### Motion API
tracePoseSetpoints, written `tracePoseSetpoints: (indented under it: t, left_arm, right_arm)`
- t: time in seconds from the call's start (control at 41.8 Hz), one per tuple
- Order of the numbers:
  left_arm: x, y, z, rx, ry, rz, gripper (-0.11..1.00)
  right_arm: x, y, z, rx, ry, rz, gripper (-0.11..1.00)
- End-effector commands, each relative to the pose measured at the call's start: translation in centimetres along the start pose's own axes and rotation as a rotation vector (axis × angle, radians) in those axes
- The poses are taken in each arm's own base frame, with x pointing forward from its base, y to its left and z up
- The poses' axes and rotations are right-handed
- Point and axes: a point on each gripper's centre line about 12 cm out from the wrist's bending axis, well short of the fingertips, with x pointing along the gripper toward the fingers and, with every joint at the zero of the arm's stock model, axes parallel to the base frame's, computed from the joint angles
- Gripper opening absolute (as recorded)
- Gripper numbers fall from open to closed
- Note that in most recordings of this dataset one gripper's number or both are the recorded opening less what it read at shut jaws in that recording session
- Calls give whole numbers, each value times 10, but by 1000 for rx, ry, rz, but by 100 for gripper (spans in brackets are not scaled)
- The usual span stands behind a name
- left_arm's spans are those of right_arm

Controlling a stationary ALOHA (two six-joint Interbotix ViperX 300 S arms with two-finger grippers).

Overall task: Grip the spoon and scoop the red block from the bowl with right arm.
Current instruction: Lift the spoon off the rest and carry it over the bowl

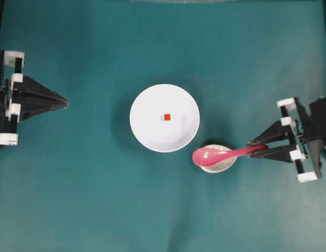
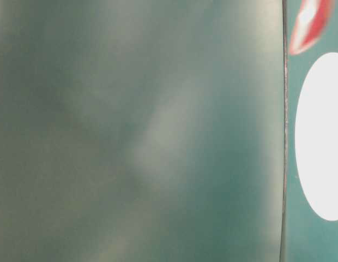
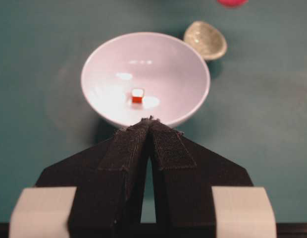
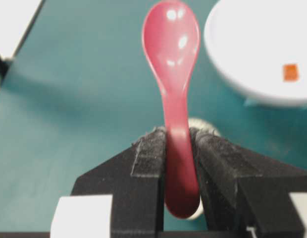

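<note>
The white bowl [image 1: 151, 135] sits mid-table with the tiny red block [image 1: 166, 116] at its centre, also seen as the red block [image 3: 137, 95] in the left wrist view. My right gripper [image 1: 257, 146] is shut on the handle of the pink spoon [image 1: 215, 155]. In the right wrist view the spoon [image 4: 172, 44] points forward from between the pads, with the bowl [image 4: 242, 44] and red block [image 4: 290, 72] to its right. The spoon's scoop hangs over a small cream dish [image 1: 227, 164], just right of the bowl. My left gripper [image 1: 65, 102] rests shut and empty at the far left.
The small crackle-patterned dish [image 3: 205, 39] lies empty beside the bowl's rim. Teal cloth covers the table. The table-level view is mostly a blurred teal surface, with only the white bowl [image 2: 321, 136] and a bit of the spoon [image 2: 308, 22] at its right edge.
</note>
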Motion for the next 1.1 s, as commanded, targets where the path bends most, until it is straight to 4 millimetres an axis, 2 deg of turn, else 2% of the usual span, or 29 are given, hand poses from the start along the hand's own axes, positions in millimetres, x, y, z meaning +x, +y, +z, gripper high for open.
tracePoseSetpoints:
  t: [0.0, 0.191, 0.454, 0.669, 0.861, 1.076]
  left_arm:
    - [0, 0, 10, 1, -21, 0, 0]
    - [0, 0, 8, 3, -18, 0, 0]
    - [0, 0, 9, 2, -23, 0, 0]
    - [0, 0, 10, 0, -28, 0, 0]
    - [0, 0, 10, -1, -26, 2, 0]
    - [0, 0, 10, -1, -26, 2, 0]
  right_arm:
    - [-6, -4, 26, -1, -14, -16, 24]
    - [-16, -24, 47, 33, 19, -90, 24]
    - [-19, -34, 84, 64, 9, -129, 24]
    - [-16, -52, 103, 118, 150, -183, 24]
    - [-6, -69, 122, 172, 328, -205, 24]
    - [22, -79, 129, 203, 492, -187, 24]
